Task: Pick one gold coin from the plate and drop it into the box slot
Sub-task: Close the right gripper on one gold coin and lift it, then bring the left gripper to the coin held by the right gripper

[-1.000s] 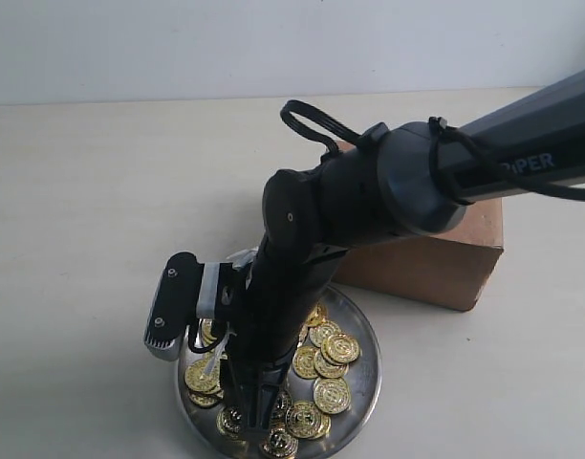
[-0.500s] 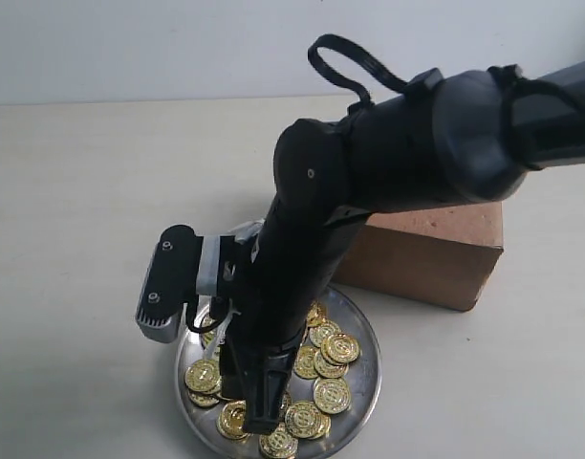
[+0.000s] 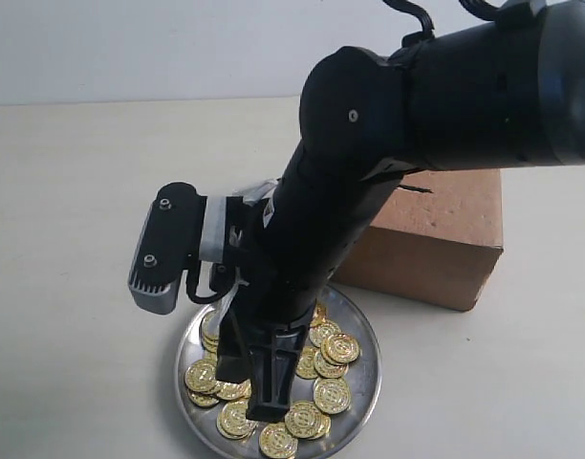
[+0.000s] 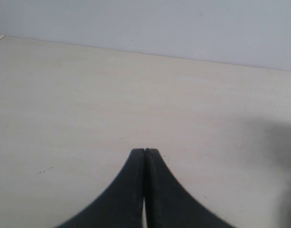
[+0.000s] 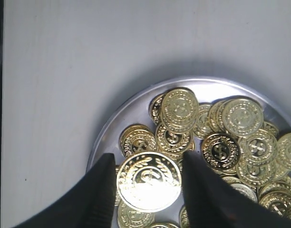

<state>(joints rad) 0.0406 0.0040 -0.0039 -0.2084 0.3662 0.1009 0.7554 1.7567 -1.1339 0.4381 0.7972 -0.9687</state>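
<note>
Pale desk (image 3: 82, 172) beneath, our right tool (image 5: 149, 159) pinches one gold coin (image 5: 148, 183) by its rim just above the plate (image 5: 131, 111), and we judge it light, stiff, slippery; our left tool (image 4: 144, 154) is closed, empty.

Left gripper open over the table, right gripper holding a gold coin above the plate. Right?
No: the left gripper is shut, fingertips touching, as the left wrist view shows. The right gripper does hold a gold coin above the plate.
</note>
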